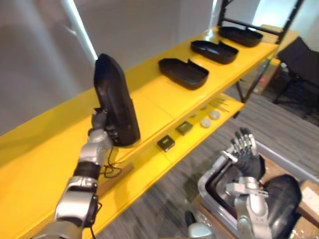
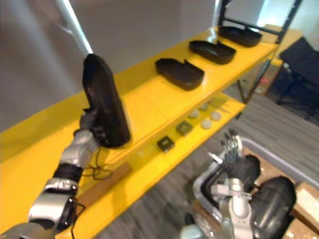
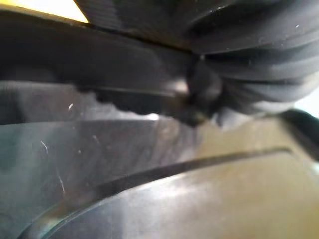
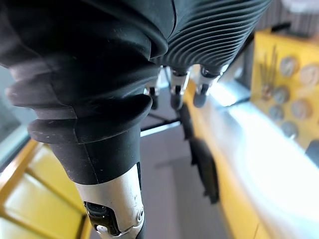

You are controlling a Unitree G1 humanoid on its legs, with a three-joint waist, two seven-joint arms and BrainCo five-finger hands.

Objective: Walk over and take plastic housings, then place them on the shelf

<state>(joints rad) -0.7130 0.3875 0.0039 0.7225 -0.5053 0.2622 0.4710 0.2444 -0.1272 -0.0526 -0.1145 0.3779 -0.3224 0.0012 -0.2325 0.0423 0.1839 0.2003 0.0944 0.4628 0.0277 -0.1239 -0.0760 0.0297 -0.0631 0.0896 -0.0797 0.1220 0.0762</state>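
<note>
Black housing (image 1: 115,99) upright at yellow shelf (image 1: 149,102) | left hand (image 1: 101,124) fingers gripping | eye views: right hand (image 1: 248,162) fingers straight

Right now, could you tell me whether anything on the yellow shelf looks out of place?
One black housing stands on end at the left robot hand, while three other housings lie flat along the yellow shelf.

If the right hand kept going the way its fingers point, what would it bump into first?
The right hand would likely meet the lower yellow shelf near the round discs; depth is unclear.
</note>
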